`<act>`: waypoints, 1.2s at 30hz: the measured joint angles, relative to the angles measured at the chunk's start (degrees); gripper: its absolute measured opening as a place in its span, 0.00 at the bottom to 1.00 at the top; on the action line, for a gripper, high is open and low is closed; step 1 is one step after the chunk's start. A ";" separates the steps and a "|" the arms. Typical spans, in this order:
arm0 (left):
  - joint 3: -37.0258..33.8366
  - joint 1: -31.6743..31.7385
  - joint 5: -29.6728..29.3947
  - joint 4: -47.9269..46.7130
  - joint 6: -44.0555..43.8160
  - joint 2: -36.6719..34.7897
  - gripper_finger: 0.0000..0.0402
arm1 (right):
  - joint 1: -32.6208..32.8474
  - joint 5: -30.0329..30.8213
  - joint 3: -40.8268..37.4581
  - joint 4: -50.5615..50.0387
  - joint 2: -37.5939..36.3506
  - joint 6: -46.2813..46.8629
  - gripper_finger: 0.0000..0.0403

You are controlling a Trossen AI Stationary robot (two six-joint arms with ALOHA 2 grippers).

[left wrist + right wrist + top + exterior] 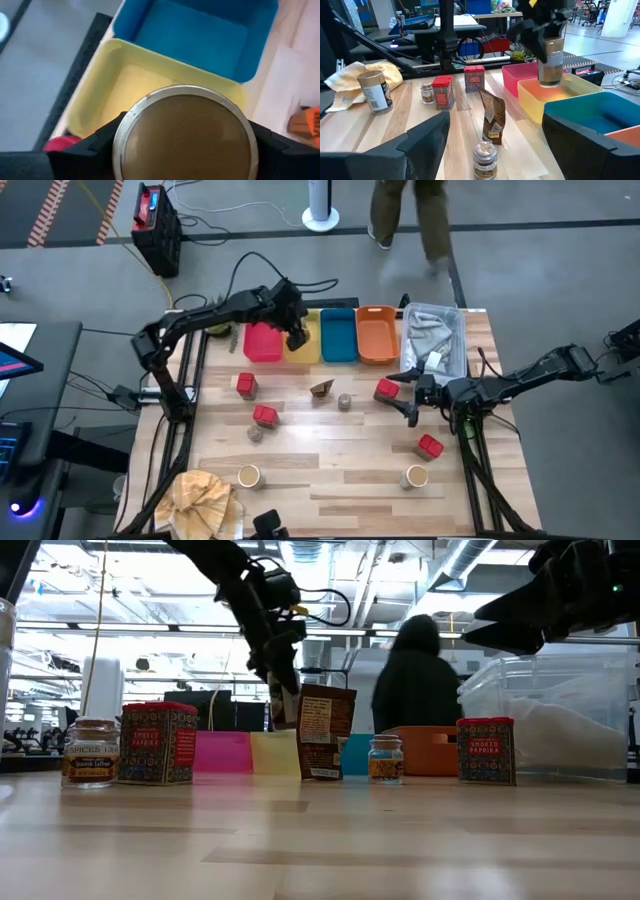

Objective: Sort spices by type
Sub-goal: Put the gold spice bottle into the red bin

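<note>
My left gripper hangs over the yellow bin, shut on a tan cylinder. My right gripper is open, high over the table next to a red pack, touching nothing. On the table stand three more red packs, two tan cylinders, a dark brown wedge and two small round jars. My left gripper pinches the tan cylinder between its two fingers, one on each side of the cylinder's upper part, coming from above and pointing down. The cylinder hangs upright and clear, with its lower end above the yellow bin's opening.
Pink, blue and orange bins sit beside the yellow one along the far edge, then a clear tub holding cloth. Crumpled tan paper lies at the near left corner. A person walks beyond the far edge.
</note>
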 joint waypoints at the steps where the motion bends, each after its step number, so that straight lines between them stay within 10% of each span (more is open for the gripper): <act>1: 0.98 0.16 -0.56 -0.52 0.32 0.05 0.67 | 0.00 0.00 0.01 0.05 0.29 -0.13 0.88; 21: 3.97 8.96 -7.09 -14.26 -2.90 -2.42 0.67 | -1.38 -0.54 -0.02 0.20 1.30 -0.98 0.88; 36: -10.04 14.55 -6.87 -3.55 -4.07 -2.14 0.67 | -0.48 -0.28 -0.09 1.19 1.30 -0.85 0.88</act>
